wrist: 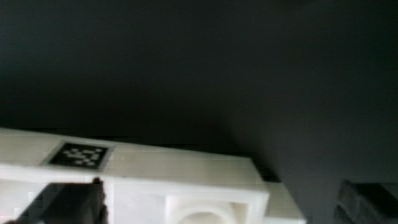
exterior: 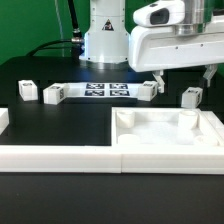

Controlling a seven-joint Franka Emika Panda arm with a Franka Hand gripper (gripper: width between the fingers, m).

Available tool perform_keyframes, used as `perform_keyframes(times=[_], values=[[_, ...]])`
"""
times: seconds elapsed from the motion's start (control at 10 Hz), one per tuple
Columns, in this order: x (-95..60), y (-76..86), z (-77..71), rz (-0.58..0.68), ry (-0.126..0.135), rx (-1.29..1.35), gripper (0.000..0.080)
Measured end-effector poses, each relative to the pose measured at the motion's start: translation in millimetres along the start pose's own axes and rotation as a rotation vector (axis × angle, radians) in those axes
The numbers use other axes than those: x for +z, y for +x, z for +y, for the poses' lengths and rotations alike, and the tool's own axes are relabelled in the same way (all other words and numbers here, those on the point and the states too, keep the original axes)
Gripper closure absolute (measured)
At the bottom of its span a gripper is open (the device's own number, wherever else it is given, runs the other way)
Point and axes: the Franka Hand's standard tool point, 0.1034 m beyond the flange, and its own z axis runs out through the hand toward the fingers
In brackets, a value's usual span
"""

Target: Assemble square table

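The square table top (exterior: 168, 133) is a large white tray with a raised rim, lying at the exterior view's right. My gripper (exterior: 184, 80) hangs open and empty just above its far edge. Small white tagged leg blocks stand behind it: one (exterior: 192, 96) at the right, one (exterior: 148, 90) beside the marker board, and two at the left (exterior: 53, 95) (exterior: 27, 90). In the wrist view the table top (wrist: 169, 175) shows a corner with a tag (wrist: 80, 155) and a round socket (wrist: 222, 212). My gripper (wrist: 217, 207) has its dark fingers (wrist: 63, 205) wide apart on either side of this corner.
The marker board (exterior: 100, 90) lies flat in front of the robot base (exterior: 105, 40). Long white border rails (exterior: 60, 155) run along the near side, with another piece at the left edge (exterior: 3, 120). The table surface is black.
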Motion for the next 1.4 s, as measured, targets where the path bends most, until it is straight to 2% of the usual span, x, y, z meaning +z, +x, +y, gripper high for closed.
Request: perform_keyframes(times=[0.2,0.5,0.6,1.0,1.2,1.3,1.4], values=[[0.9,-1.6,-3.2,-0.005,0.013,0.140,0.0151],[2.4,-9.3,-9.0,-0.073,0.067,0.428,0.0151],[3.6,-8.7,-7.2,-0.097,0.110,0.560,0.0151],[5.2,-10.4,-5.1,-0.123,0.117,0.584,0.0151],[4.9,-25.0,-7.8,-0.331,0.159,0.605,0.0151],[3.3,-22.1,-6.2,-0.426,0.195,0.613,0.0151],[6.7,-23.7,-5.1,-0.498,0.206,0.615,0.0151]])
